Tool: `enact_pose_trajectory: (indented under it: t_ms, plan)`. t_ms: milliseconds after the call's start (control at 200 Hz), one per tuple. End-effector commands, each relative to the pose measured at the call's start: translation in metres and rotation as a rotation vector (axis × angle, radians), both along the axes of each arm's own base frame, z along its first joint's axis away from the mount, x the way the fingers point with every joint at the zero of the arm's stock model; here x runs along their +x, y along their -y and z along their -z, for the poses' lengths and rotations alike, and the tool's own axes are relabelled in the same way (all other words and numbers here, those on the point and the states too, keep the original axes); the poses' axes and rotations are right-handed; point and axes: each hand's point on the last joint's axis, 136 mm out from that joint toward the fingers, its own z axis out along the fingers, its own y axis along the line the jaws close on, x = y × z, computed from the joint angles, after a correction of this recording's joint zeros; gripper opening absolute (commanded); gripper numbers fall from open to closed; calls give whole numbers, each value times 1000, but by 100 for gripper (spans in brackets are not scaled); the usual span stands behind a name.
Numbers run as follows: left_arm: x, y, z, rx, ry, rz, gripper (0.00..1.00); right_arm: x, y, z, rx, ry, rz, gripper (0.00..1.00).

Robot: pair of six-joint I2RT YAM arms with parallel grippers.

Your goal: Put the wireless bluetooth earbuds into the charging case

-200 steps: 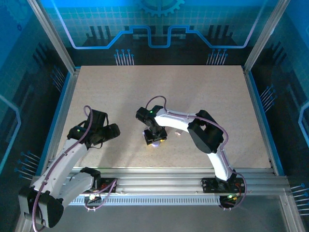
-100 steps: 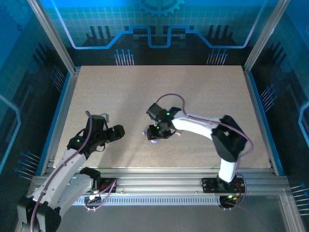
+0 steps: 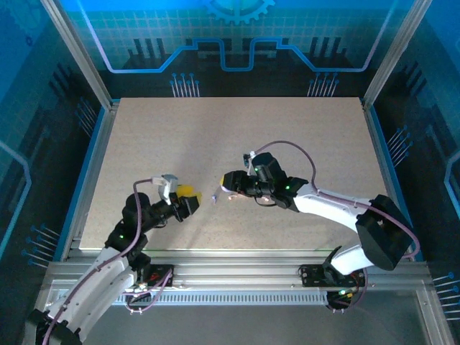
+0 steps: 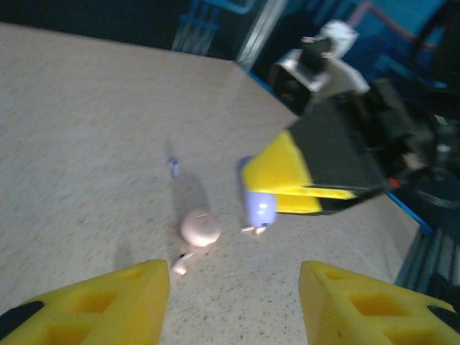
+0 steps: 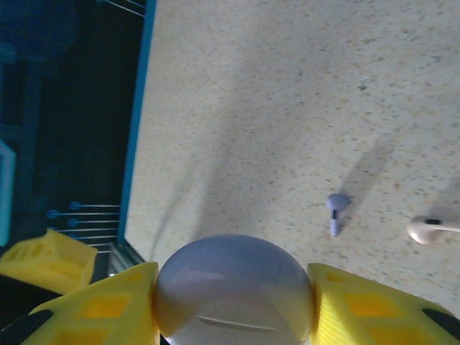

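- Left hand [image 4: 231,291]: fingers spread, grasping nothing, high over the surface [image 4: 86,108].
- Middle: pink case [image 4: 200,227], 1 pink earbud [image 4: 180,266] just beside it, 1 lilac earbud [image 4: 173,167] farther off.
- Right hand [image 5: 231,295]: clenched on the lilac case [image 5: 230,273], seemingly lidded; an off-centre pinch could flick a tiny bud away.

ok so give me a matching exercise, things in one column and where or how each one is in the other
1 lilac case
2 pink case
3 lilac earbud
4 left fingers

a round, lying on the table
b apart, nothing between them
c clamped between the right fingers
d small and stemmed, lying on the table

Pairs: 1-c, 2-a, 3-d, 4-b
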Motion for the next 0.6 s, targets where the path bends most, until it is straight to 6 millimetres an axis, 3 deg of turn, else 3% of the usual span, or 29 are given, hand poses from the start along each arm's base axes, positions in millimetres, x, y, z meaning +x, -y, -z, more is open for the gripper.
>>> enact_pose_trajectory:
  t_ms: [0,210,595]
  plan:
    - [-18,19,-23,39,229,142,51,4,-23,-62,218,117,-22,46]
    - [-26,29,-14,154,317,192,52,-9,-37,-86,268,168,-34,46]
    - [-16,25,-20,184,357,125,50,-32,-59,-86,313,152,-94,46]
